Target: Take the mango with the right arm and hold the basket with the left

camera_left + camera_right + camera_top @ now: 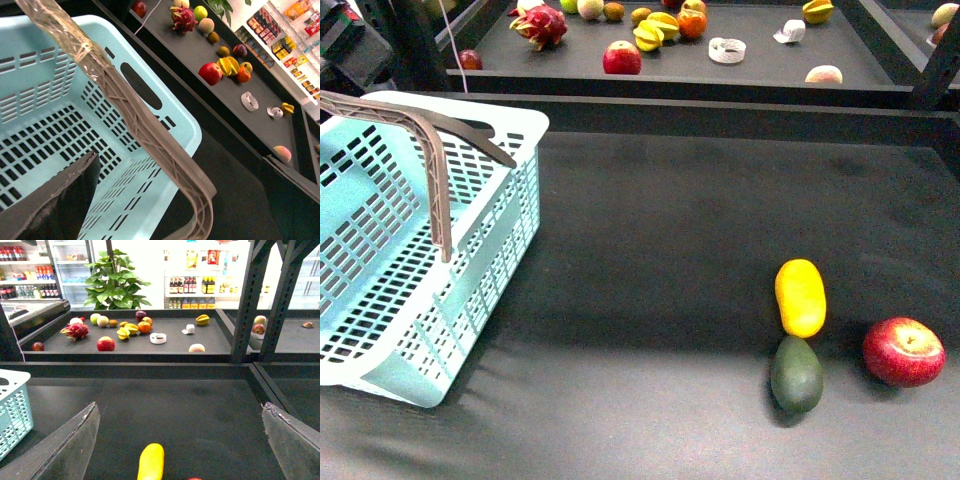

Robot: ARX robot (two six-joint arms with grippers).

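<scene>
A dark matte worktop [670, 250] meets a raised shelf [760, 75] of loose fruit [621, 58] at its far edge. Behind stand black posts [250, 300], a leafy plant [115, 285] and bright shop shelves [200, 287].

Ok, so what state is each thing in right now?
Basket: on the table, handle raised, nothing visible inside.
Mango: lying on the table, ungrasped, one end at the avocado.
Avocado: lying flat.
Apple: resting apart from both.
Left gripper: jaws open, empty.
Right gripper: jaws open, empty.
</scene>
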